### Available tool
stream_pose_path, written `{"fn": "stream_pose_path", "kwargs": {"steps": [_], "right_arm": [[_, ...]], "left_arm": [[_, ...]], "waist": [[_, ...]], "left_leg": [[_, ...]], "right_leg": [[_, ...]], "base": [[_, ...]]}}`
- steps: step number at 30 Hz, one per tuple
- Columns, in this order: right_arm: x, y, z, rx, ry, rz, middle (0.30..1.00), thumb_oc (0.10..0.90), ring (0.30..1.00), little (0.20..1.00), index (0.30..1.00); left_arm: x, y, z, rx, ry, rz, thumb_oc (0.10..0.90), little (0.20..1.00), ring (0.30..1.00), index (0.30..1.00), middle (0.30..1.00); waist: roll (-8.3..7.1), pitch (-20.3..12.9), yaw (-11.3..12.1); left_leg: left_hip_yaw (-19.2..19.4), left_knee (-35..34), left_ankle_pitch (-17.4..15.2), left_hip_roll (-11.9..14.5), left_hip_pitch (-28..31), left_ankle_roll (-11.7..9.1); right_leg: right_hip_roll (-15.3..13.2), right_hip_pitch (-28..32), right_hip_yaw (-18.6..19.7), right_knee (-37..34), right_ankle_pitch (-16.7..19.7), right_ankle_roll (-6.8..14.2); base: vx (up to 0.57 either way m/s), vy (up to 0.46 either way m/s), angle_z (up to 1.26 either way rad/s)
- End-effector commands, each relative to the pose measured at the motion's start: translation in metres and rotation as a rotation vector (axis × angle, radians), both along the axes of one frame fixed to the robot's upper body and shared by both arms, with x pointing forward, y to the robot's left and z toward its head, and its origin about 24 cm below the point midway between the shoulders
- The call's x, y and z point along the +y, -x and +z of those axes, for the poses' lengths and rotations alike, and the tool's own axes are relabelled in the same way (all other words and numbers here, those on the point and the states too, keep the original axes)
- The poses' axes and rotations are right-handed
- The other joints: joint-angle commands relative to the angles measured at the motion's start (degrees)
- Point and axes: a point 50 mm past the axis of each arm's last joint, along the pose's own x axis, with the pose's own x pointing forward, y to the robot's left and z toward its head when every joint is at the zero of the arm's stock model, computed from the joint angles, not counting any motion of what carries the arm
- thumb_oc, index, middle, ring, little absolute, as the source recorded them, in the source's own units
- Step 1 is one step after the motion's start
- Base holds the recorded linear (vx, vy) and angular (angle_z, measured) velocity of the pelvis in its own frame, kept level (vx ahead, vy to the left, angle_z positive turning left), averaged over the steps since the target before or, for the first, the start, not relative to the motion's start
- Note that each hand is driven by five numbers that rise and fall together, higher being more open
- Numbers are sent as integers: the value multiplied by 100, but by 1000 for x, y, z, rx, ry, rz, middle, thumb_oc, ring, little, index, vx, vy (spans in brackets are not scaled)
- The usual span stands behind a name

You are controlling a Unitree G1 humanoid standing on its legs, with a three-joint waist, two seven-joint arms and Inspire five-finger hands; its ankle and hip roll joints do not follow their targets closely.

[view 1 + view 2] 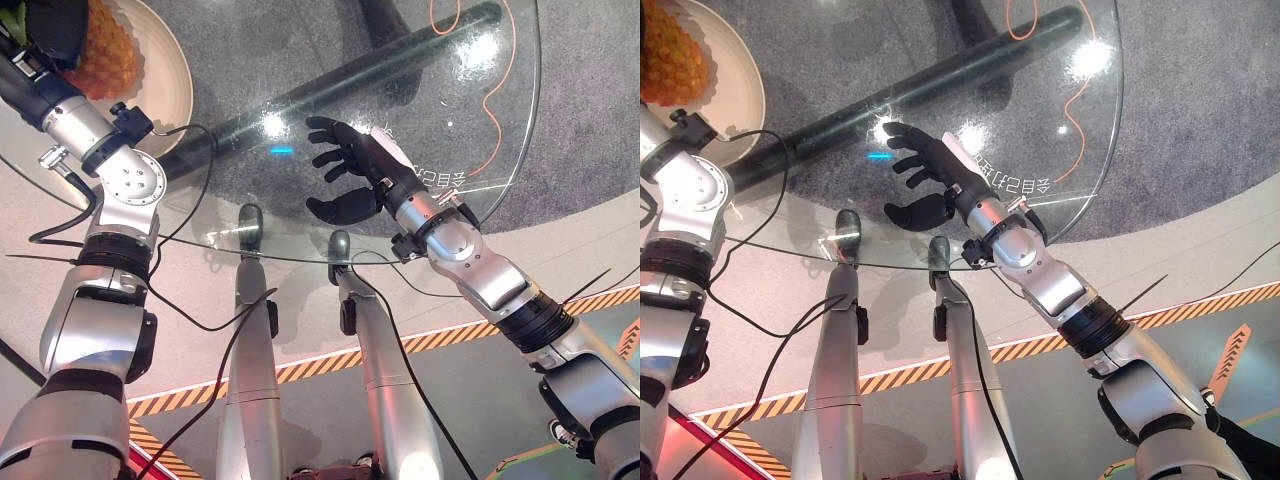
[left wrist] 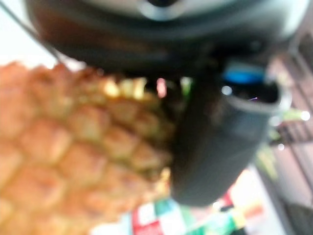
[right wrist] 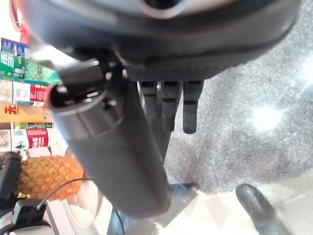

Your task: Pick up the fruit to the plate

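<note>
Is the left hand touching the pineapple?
Touching: the left wrist view shows the left hand with its thumb pressed against the pineapple, over the plate.

Pineapple [image 1: 105, 50] (held) and plate [image 1: 175, 85] cut off.

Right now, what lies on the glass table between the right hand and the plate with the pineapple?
Nothing: in the left eye view the glass table is bare between right hand and plate.

Bare glass table [image 1: 440, 120] lies open around the right hand [image 1: 345, 170]
</note>
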Motion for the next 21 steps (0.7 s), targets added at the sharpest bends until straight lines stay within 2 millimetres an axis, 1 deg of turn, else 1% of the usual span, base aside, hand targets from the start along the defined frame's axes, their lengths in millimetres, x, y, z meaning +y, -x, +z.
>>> {"fn": "stream_pose_path", "kwargs": {"steps": [1,3,11,14,16,21], "right_arm": [[9,15,-14,26,-50,82,900,800,900,900,900],[8,16,-16,28,-46,81,900,800,900,900,900],[0,19,-20,32,-31,68,900,800,900,900,900],[-2,20,-22,37,-29,58,900,800,900,900,900],[-3,20,-26,38,-28,51,900,800,900,900,900],[-7,24,-29,35,-29,44,900,800,900,900,900]], "left_arm": [[10,9,0,-27,-38,10,800,900,900,900,900],[9,8,-3,-11,-44,-2,800,900,900,900,900],[3,5,-28,64,-37,-73,800,900,900,900,900],[6,5,-40,46,78,-191,800,900,900,900,900],[7,7,-49,33,118,-260,800,900,900,900,900],[-6,6,-67,99,70,-312,800,900,900,900,900]], "waist": [[-131,-95,126],[-93,-95,126],[45,-95,139],[85,-95,153],[107,-95,154],[138,-95,194]], "left_leg": [[407,480,-956,-668,593,384],[412,448,-943,-678,644,391],[441,314,-867,-704,827,384],[446,262,-829,-707,861,384],[459,238,-835,-709,907,394],[435,176,-796,-734,985,404]], "right_leg": [[253,205,-372,-677,721,441],[255,243,-354,-691,714,431],[204,390,-330,-747,673,399],[187,413,-329,-765,669,395],[180,444,-326,-783,658,392],[166,537,-349,-821,651,382]], "base": [[0,0,0],[0,0,0],[-3,-2,1],[0,0,0],[0,0,0],[-11,-25,0]]}}
